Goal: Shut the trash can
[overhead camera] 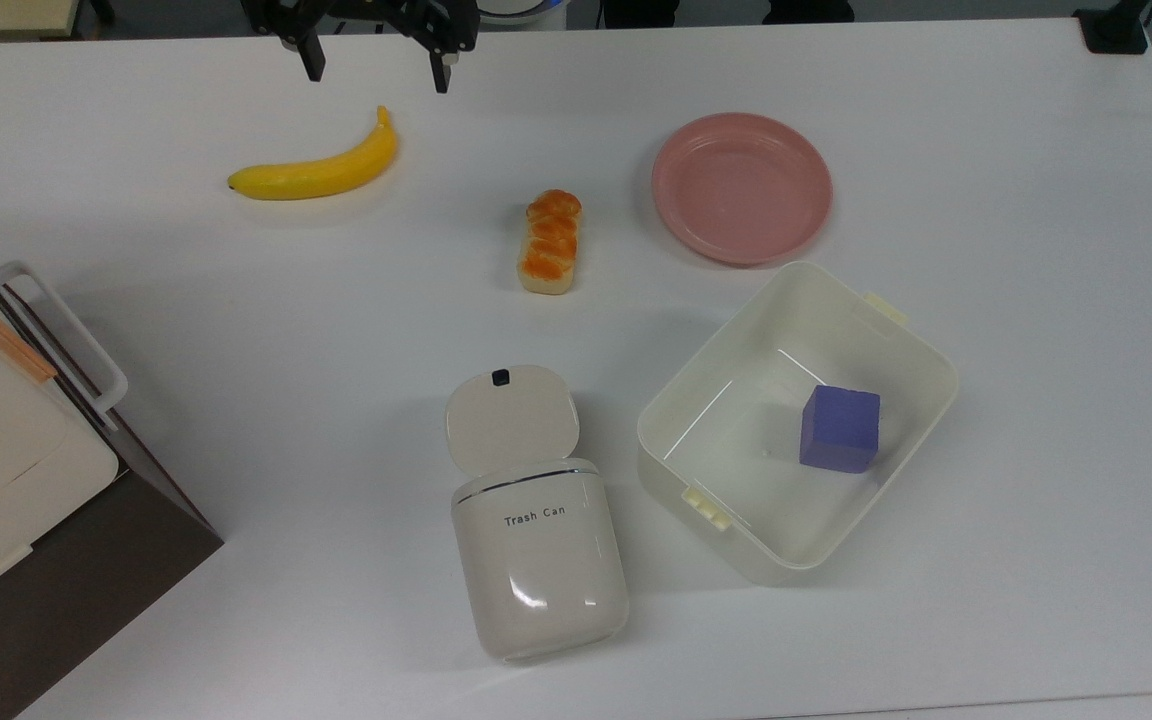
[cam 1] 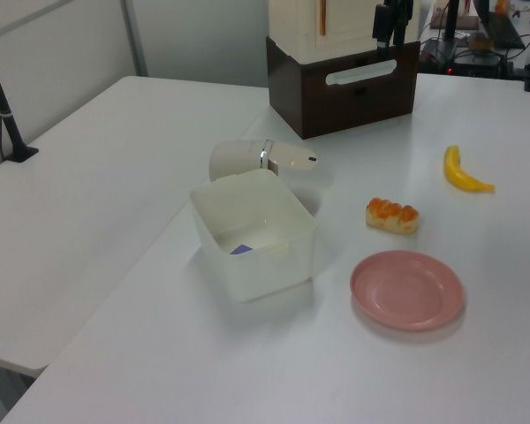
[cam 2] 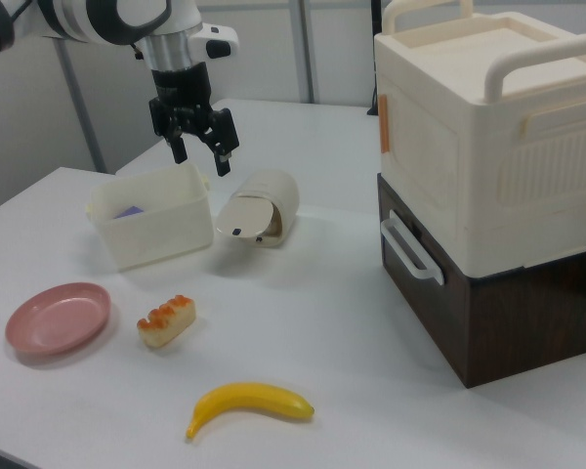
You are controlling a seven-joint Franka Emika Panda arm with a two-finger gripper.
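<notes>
The end effector (overhead camera: pixel 376 72) hangs above the far edge of the table (overhead camera: pixel 986 350) with its two fingers spread wide and nothing between them. In the top view the trash can (overhead camera: pixel 539 555) lies well apart from it, toward the bottom of the picture and a little to the top view's right, past the banana (overhead camera: pixel 321 170) that sits just below the end effector. The can rests on its side, its long axis running roughly toward and away from the end effector, mouth facing it. The hinged lid (overhead camera: pixel 512 417) is swung open at that near end, held out above the table from the can's upper side, dark latch nearest the end effector. Closing it likely means travelling across the table, coming down beside the lid's free edge, and pushing it back toward the can body.
</notes>
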